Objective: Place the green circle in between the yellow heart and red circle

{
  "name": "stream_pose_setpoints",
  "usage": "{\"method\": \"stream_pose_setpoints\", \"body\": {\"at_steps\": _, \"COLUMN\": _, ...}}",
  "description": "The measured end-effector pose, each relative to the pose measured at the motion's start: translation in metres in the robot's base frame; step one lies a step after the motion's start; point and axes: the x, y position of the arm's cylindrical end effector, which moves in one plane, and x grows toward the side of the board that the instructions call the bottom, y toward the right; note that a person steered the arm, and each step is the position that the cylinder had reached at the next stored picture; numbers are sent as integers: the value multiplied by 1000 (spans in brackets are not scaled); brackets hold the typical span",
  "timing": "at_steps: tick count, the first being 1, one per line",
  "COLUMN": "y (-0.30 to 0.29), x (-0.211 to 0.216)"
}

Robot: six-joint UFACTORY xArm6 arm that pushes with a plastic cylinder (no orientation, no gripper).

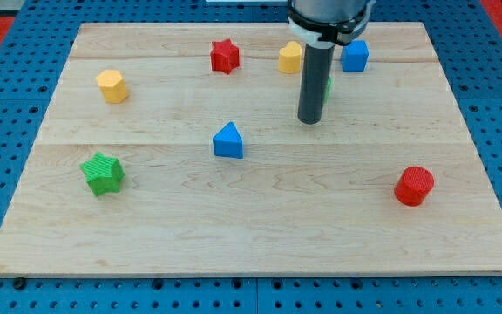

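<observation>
My tip [310, 120] rests on the board in the upper middle. Only a thin green sliver of the green circle [329, 86] shows, at the right edge of the rod and just above the tip; the rod hides the rest. The yellow heart [290, 58] lies just up and left of the rod, near the view's top. The red circle [414, 185] stands far off at the lower right, well apart from my tip.
A blue block [355, 55] sits right of the rod at the top. A red star [225, 56] is left of the heart. A yellow block [111, 85] and a green star [103, 172] lie further left, and a blue triangle [227, 140] lies in front of the red star.
</observation>
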Motion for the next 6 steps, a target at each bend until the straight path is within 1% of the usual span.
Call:
{"method": "stream_pose_setpoints", "body": {"at_steps": 4, "y": 24, "x": -24}}
{"method": "stream_pose_setpoints", "body": {"at_steps": 5, "y": 24, "x": -25}}
{"method": "stream_pose_setpoints", "body": {"at_steps": 6, "y": 23, "x": -12}}
